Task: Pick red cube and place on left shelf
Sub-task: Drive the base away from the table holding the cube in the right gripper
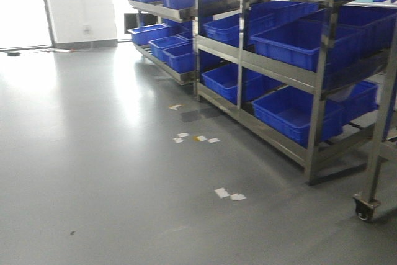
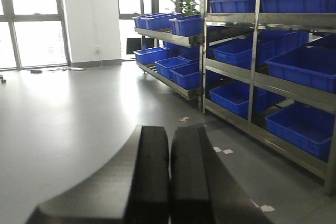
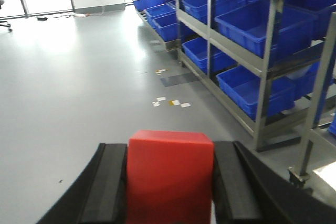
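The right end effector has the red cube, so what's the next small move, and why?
Probably carry the red cube toward the shelf. The right end effector clamps it on both sides, yet the rack's blue crates sit well ahead across the floor, so releasing here seems premature.

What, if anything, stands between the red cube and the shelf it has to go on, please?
Nothing visible stands between them. The red cube, clamped in the right jaws, faces the shelf across open floor bearing only flat paper scraps. Blue crates sit on its tiers, though.
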You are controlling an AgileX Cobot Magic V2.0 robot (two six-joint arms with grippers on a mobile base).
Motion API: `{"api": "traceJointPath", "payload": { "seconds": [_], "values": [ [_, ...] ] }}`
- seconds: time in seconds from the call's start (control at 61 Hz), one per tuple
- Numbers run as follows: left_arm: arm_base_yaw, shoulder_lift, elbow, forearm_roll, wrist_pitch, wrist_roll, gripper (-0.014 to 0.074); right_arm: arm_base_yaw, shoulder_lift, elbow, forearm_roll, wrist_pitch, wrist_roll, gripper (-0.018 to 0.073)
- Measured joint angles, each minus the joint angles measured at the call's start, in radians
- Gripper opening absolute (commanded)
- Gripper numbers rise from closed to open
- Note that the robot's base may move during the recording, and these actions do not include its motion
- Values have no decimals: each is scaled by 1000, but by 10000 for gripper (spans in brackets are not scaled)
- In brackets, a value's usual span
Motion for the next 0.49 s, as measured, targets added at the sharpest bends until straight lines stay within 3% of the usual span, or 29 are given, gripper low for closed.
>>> {"api": "traceJointPath", "payload": {
  "seconds": [0.492],
  "values": [
    [0, 0, 0, 0, 0, 0, 102, 0, 0, 0, 0, 3, 0, 57]
  ]
}}
